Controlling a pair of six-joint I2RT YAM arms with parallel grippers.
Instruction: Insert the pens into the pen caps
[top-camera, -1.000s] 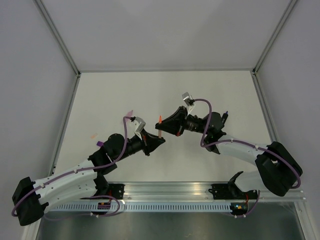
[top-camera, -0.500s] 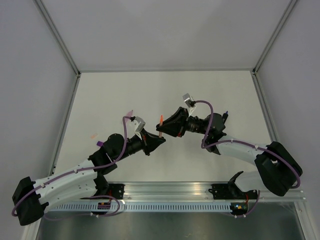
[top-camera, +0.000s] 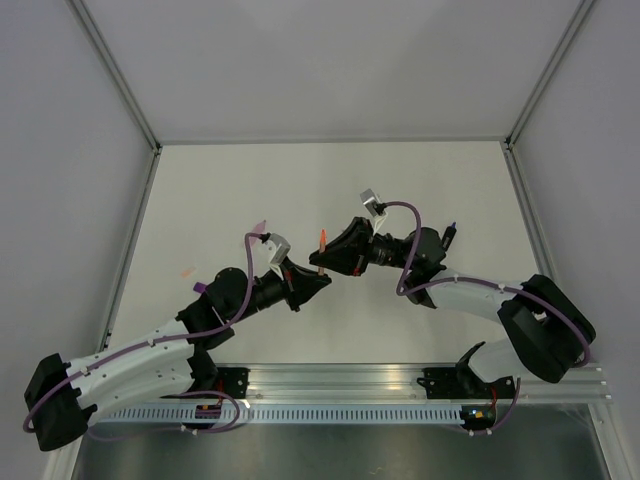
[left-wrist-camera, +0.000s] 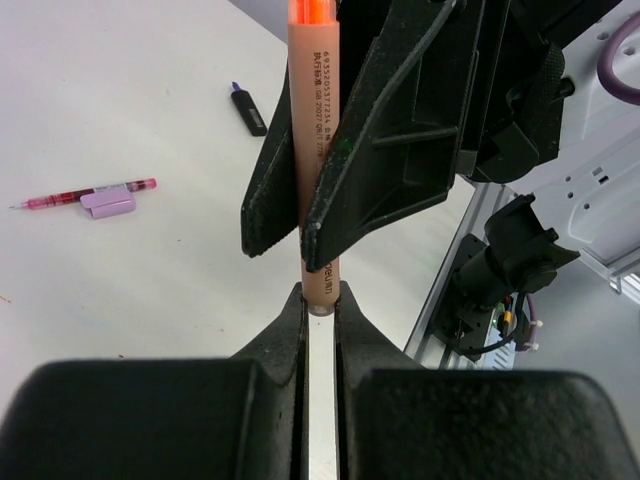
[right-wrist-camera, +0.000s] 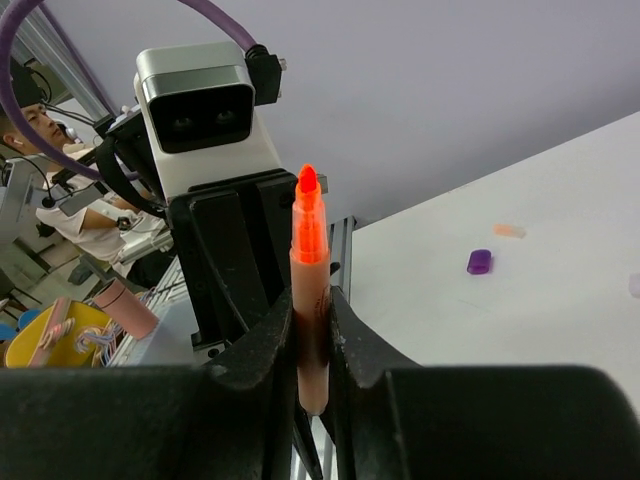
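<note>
An uncapped orange pen (top-camera: 322, 240) stands between my two grippers above the table middle. My left gripper (left-wrist-camera: 320, 298) is shut, its fingertips pinching the butt end of the pen's barrel (left-wrist-camera: 312, 120). My right gripper (right-wrist-camera: 312, 310) is closing on the same pen (right-wrist-camera: 308, 240), and the bright orange tip rises above its fingers. A black pen with a purple end (left-wrist-camera: 248, 107) lies on the table. A pink pen (left-wrist-camera: 85, 194) lies beside a lilac cap (left-wrist-camera: 108, 203). A purple cap (right-wrist-camera: 479, 262) and an orange cap (right-wrist-camera: 509, 231) lie further off.
The table is white, with grey walls on three sides and an aluminium rail (top-camera: 340, 385) at the near edge. The black pen (top-camera: 451, 234) lies right of the right arm. The purple cap (top-camera: 199, 288) and orange cap (top-camera: 186, 271) lie just beyond the left arm.
My right gripper has barely moved at the orange pen, and its fingers still flank the barrel. The left gripper and the pen have barely moved.
</note>
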